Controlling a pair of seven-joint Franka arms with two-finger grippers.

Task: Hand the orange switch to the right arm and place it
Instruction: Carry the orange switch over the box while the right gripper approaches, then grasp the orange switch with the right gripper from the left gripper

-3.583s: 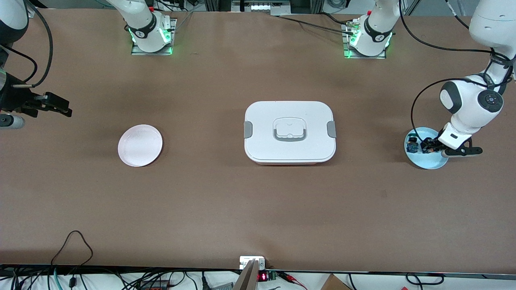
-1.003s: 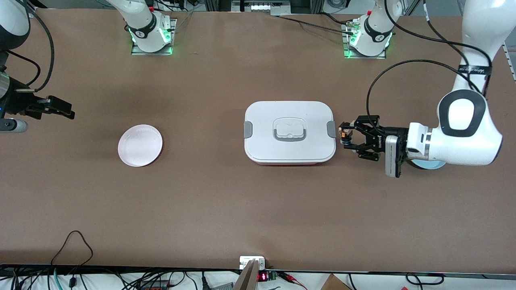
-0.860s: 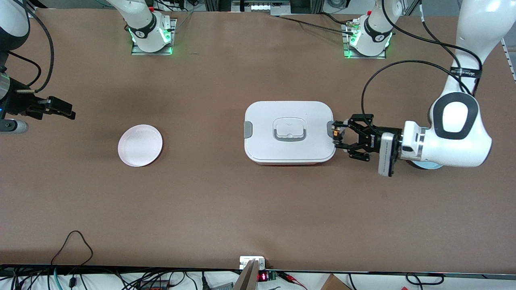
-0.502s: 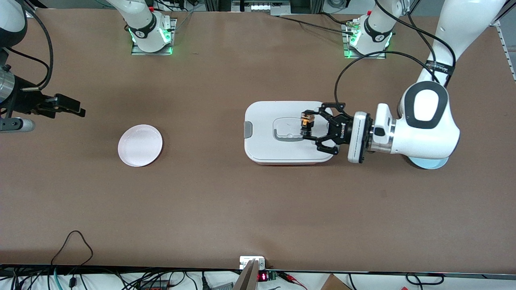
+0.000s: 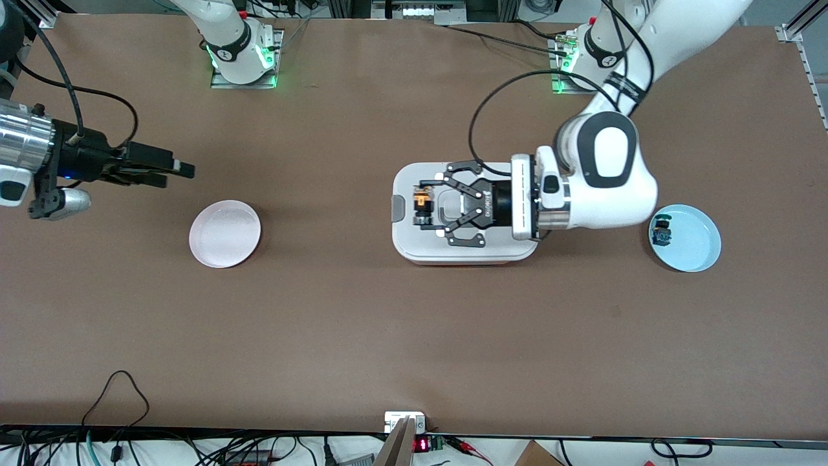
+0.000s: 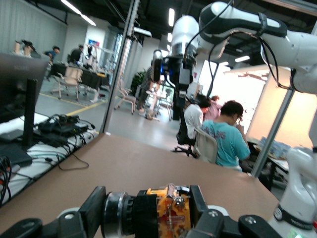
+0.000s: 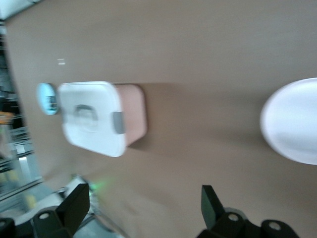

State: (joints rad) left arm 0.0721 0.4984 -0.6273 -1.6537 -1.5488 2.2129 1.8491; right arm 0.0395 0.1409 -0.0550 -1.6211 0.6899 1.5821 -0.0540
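Left gripper [image 5: 424, 211] over the white lidded box [image 5: 414, 246], fingers pinching the orange switch [image 5: 422, 202]. Right gripper [image 5: 184, 170] toward the right arm's end from that box, fingers spread.

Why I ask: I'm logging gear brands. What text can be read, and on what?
Nothing reads.
Left gripper, holding the switch over the box: white lettering, too small.
Left arm's band: lettering, too small.
Red display at the table's edge nearest the camera: digits blurred.
Right gripper, open above the table: none.

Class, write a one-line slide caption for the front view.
Left gripper holds the orange switch over the lidded box; right gripper moves near the white plate.
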